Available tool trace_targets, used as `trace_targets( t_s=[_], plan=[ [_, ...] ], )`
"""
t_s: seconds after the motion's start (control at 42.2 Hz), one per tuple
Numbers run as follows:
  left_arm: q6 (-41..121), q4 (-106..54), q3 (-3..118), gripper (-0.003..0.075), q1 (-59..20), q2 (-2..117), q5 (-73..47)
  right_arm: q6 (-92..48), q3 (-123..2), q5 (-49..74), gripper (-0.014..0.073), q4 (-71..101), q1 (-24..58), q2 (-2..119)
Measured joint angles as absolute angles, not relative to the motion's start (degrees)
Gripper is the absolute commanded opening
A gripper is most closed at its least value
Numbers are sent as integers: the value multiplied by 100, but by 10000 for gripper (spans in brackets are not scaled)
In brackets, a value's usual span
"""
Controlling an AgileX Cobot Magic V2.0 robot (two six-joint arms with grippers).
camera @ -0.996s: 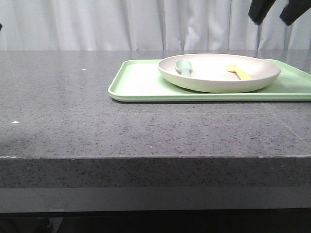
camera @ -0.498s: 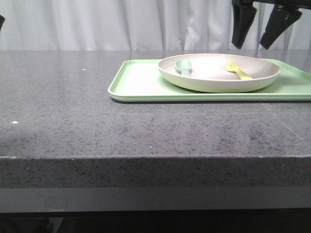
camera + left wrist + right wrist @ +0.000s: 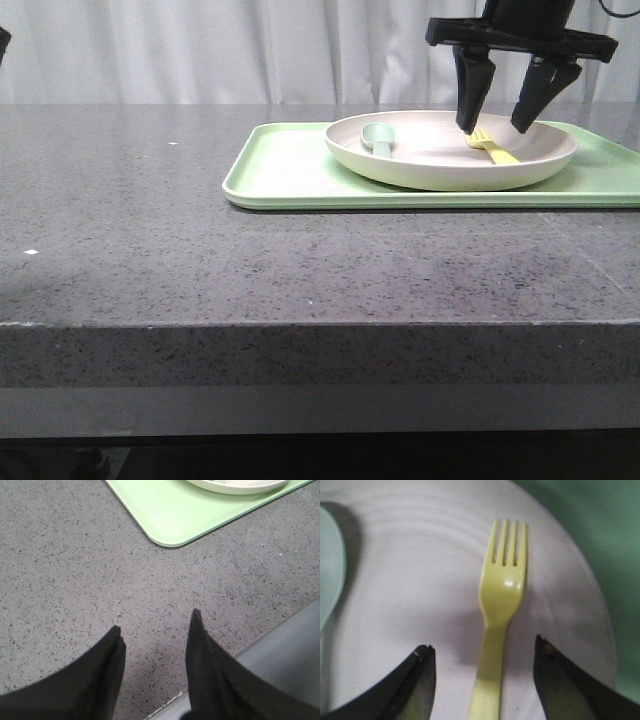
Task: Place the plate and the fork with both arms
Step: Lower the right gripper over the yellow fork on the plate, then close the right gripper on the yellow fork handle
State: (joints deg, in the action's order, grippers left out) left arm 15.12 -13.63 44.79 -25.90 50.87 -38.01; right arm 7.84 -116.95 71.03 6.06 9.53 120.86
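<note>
The off-white plate (image 3: 440,160) rests on a light green tray (image 3: 290,170) at the table's back right. Inside the plate lies the pale yellow fork (image 3: 492,148), tines pointing away from me, shown large in the right wrist view as the fork (image 3: 499,610) on the plate (image 3: 410,585). My right gripper (image 3: 497,128) hangs open low over the plate, its fingers straddling the fork's handle without touching it; the right wrist view has the right gripper (image 3: 484,650) around the handle. My left gripper (image 3: 155,622) stands open over bare countertop, empty, outside the front view.
A green-grey spoon (image 3: 378,138) lies in the plate's left part, its edge in the right wrist view as the spoon (image 3: 329,580). The tray's corner (image 3: 170,525) is some way beyond the left fingers. The counter's front edge (image 3: 215,677) runs close by the left gripper.
My right gripper has come down from above the plate and moved left, until its open fingers stand on either side of the fork. Plate, fork and spoon have not moved.
</note>
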Motion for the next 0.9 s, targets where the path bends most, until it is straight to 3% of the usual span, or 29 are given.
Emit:
trace_targets(
  t_s=[0.616,0.711,0.901],
  plan=[
    [1512,-1363,4479,295,-2590,5087,-3766,796,-11707,7103,451,549,953,12313],
    [1512,-1363,4479,295,-2590,5087,-3766,796,-11707,7103,391,549,953,12313],
    [1512,-1363,4479,295,-2590,5087,-3766,785,-11707,7103,190,560,953,12322]
  ],
)
